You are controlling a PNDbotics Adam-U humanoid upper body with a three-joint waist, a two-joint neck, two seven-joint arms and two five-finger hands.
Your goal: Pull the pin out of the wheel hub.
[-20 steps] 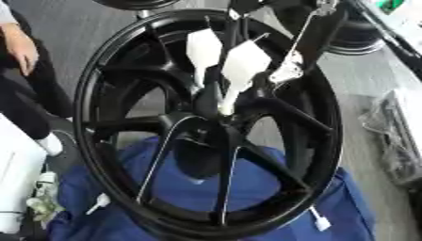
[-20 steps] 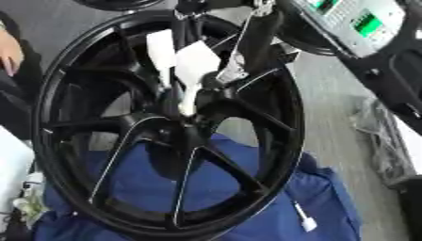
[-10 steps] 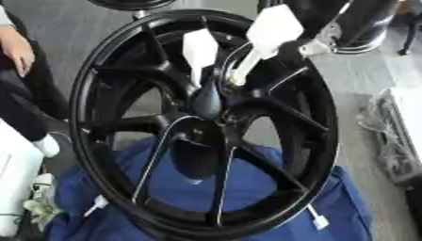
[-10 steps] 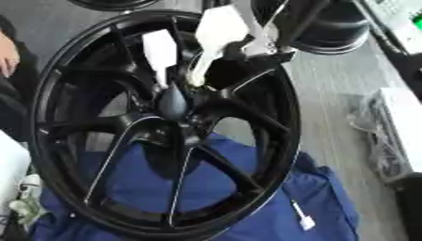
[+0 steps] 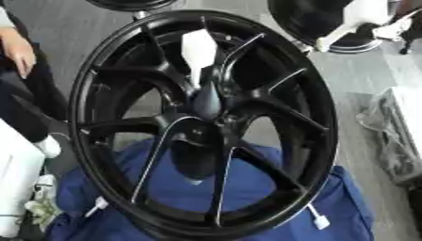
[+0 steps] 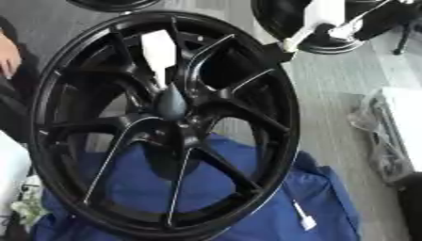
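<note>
A large black spoked wheel (image 5: 124, 70) lies tilted on a blue cloth (image 5: 329, 207). One white pin (image 5: 198, 49) with a broad flat head still stands in the dark hub (image 5: 206, 101) at the wheel's centre. At the upper right, clear of the rim, my right hand (image 6: 356, 29) is shut on a second white pin (image 6: 323, 16), whose thin stem points down-left toward the rim. Most of that hand is cut off by the picture's edge. My left hand shows in no view.
Another black wheel (image 5: 317, 19) lies behind at the upper right, and a third (image 5: 132, 4) at the top edge. A person's hand (image 5: 18, 52) hangs at the far left. Crumpled plastic (image 5: 395, 136) lies right of the wheel, and a small white tag (image 5: 318, 220) rests on the cloth.
My right hand has drawn one white pin out of the hub and carried it up and right, past the rim. The other pin stays in the hub. The camera has shifted slightly.
</note>
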